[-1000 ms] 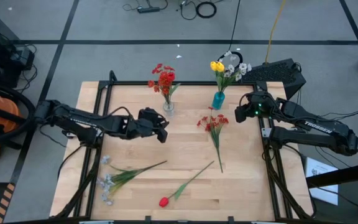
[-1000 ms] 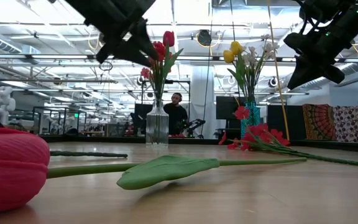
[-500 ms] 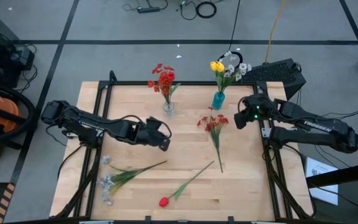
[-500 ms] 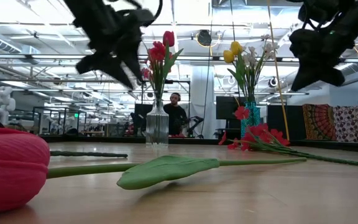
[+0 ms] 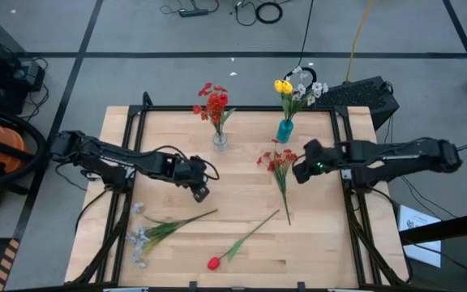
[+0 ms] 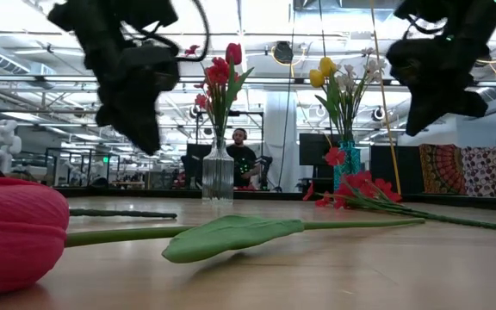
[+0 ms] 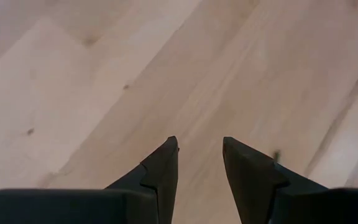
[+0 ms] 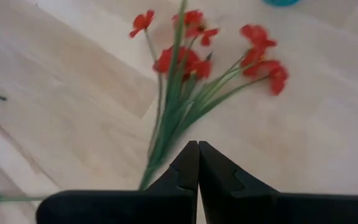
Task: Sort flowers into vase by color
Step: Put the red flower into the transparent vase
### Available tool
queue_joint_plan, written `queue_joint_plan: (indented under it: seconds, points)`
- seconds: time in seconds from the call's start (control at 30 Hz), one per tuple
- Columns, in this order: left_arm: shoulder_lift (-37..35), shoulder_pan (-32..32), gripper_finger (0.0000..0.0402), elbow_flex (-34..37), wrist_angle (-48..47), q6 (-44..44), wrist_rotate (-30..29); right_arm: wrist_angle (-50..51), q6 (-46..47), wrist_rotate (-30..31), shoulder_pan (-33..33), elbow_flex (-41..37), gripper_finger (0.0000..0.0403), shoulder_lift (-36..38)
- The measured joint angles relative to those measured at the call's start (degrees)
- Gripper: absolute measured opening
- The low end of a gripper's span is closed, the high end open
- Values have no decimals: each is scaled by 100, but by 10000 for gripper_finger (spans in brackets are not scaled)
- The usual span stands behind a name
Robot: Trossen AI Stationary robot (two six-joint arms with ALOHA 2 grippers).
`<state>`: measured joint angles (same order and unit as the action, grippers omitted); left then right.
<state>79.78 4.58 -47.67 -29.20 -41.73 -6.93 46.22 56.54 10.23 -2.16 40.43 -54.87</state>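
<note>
My left gripper (image 5: 201, 193) (image 7: 201, 143) is open and points down over bare wood, above the table (image 6: 136, 129). My right gripper (image 5: 298, 172) (image 8: 197, 144) is shut and hovers just right of a red cluster flower (image 5: 278, 160) (image 8: 185, 74) lying flat on the table. A white-grey spray (image 5: 140, 238) and a red tulip (image 5: 213, 263) (image 6: 11, 232) also lie flat near the near edge. A clear vase (image 5: 218, 139) (image 6: 218, 172) holds red flowers (image 5: 212, 101). A blue vase (image 5: 284, 130) holds yellow tulips and white sprays (image 5: 294, 88).
A black frame (image 5: 242, 108) runs around the wooden table top (image 5: 242, 191). Both vases stand near the far edge. Beyond the table the low view shows a person (image 6: 244, 159) far off in the room. The red cluster flower lies between the two grippers.
My left gripper has moved away from the clear vase toward the near edge and tipped over until it points down. My right arm has reached out toward the table's left and near side, bringing its gripper beside the red cluster flower. The flowers have stayed put.
</note>
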Motion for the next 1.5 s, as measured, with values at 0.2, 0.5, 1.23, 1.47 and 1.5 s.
queue_joint_plan:
  seconds: [0.2, 0.5, 1.23, 1.47, 1.5]
  points:
    - [-758, -227, 134, 671, 11, 474, 91, 531, 796, -21, 475, 776, 0, -1283]
    - [-2103, -502, 134, 1424, -23, 883, 228, 946, 1369, -439, 761, 1692, 1, -3033]
    - [-2655, -498, 134, 1586, -86, 1224, 543, 399, 1627, -776, 866, 1888, 161, -4806]
    - [-2655, -498, 134, 1586, -84, 1255, 543, 164, 1452, -796, 817, 1905, 141, -5056]
    - [-2655, -498, 134, 1586, -84, 1255, 543, 147, 1387, -791, 818, 1905, 127, -5083]
